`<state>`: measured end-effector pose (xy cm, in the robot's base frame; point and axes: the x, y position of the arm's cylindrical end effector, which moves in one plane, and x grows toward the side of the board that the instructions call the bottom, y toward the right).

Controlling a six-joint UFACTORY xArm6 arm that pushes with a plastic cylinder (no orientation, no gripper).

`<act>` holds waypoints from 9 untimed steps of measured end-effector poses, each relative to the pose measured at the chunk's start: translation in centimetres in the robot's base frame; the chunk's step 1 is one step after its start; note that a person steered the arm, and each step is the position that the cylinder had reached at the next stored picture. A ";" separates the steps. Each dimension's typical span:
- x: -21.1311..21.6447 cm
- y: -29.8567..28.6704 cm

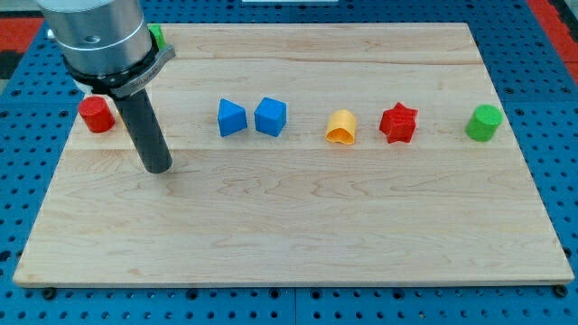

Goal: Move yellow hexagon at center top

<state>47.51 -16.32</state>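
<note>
The yellow block (341,127), rounded on top with a heart-like shape rather than a clear hexagon, lies right of the board's middle, in a row of blocks. My tip (159,166) rests on the board at the view's left, far left of the yellow block. A red block (96,115) sits just up-left of my tip, clear of the rod. Two blue blocks (232,117) (270,116) lie side by side between my tip and the yellow block.
A red star block (398,124) lies just right of the yellow block. A green cylinder (484,123) stands near the board's right edge. A green block (155,37) peeks out behind the arm at top left. The wooden board (298,226) sits on a blue pegboard.
</note>
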 end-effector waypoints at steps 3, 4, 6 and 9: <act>2.6 -5.1; -1.6 -4.3; -5.1 -4.9; -12.9 -5.4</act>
<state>34.61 -21.69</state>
